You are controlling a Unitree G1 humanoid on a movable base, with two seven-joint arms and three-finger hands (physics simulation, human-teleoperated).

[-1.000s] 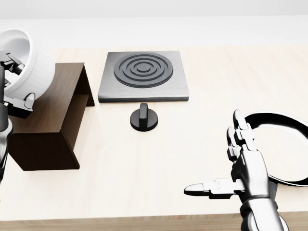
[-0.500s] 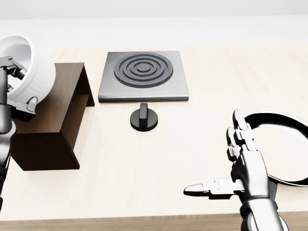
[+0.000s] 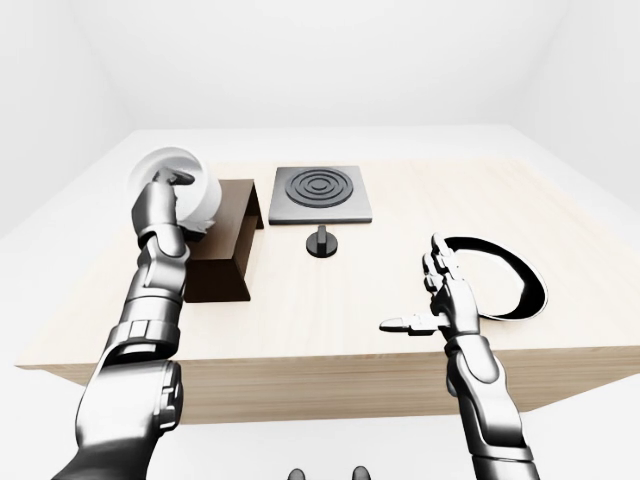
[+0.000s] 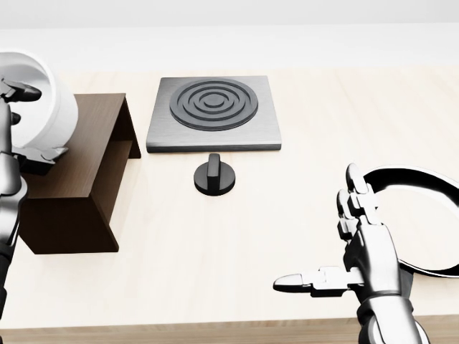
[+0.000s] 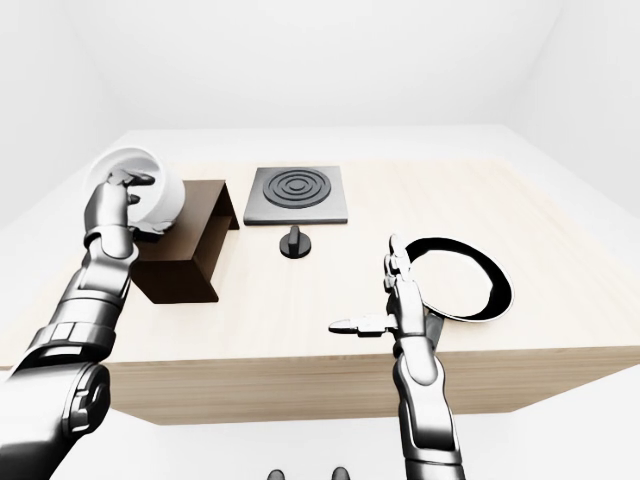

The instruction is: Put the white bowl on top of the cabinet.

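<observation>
The white bowl hangs tilted over the top left corner of the dark brown cabinet, at the left edge of the head view. My left gripper is shut on the bowl, one finger over its rim and the thumb under its lower side. Part of the bowl is cut off by the left edge of the view. The cabinet lies on the pale wooden table with its open side facing right. My right gripper is open at the lower right, fingers spread and thumb pointing left, holding nothing.
A grey hob plate with dark concentric rings lies right of the cabinet, with a black knob just below it. A black-rimmed round dish sits behind my right hand. The table's near edge runs along the bottom.
The left hand has drawn the bowl a little to the left and turned it more upright. A finger now rests on the rim. The right hand has not moved.
</observation>
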